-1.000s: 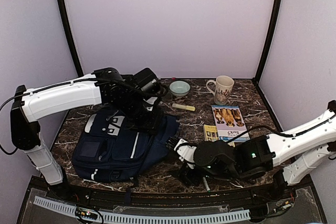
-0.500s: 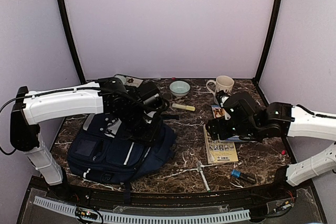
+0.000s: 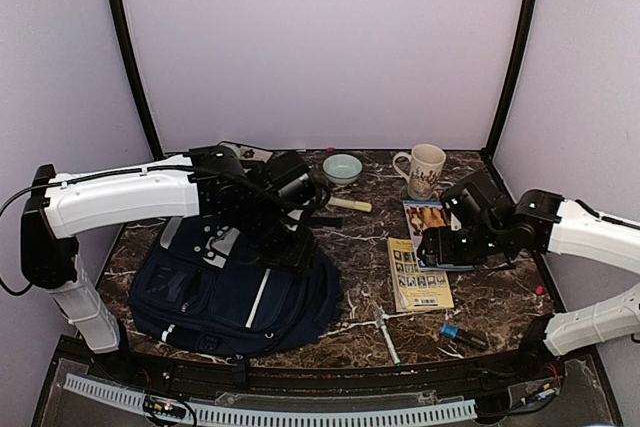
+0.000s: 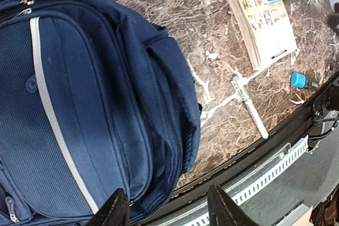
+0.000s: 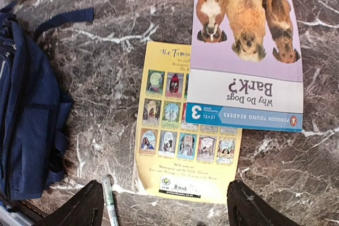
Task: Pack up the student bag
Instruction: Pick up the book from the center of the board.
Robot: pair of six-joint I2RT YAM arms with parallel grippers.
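Packing seems barely begun: books (image 5: 169,130), pen (image 4: 251,112) lie beside the bag (image 3: 230,292); left gripper (image 4: 168,213), right gripper (image 5: 164,207) gape empty.

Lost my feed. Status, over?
Left gripper, right gripper: jaws open, empty. Student bag lying on table under left. Yellow book, dog book under right, unpacked. Nothing seen on bag.

On the purple book (image 5: 246,51) you can read, upside down, "Why Do Dogs Bark?", "Penguin Young Readers" and "Level 3". The yellow book (image 5: 180,146) title begins "The Tamin".
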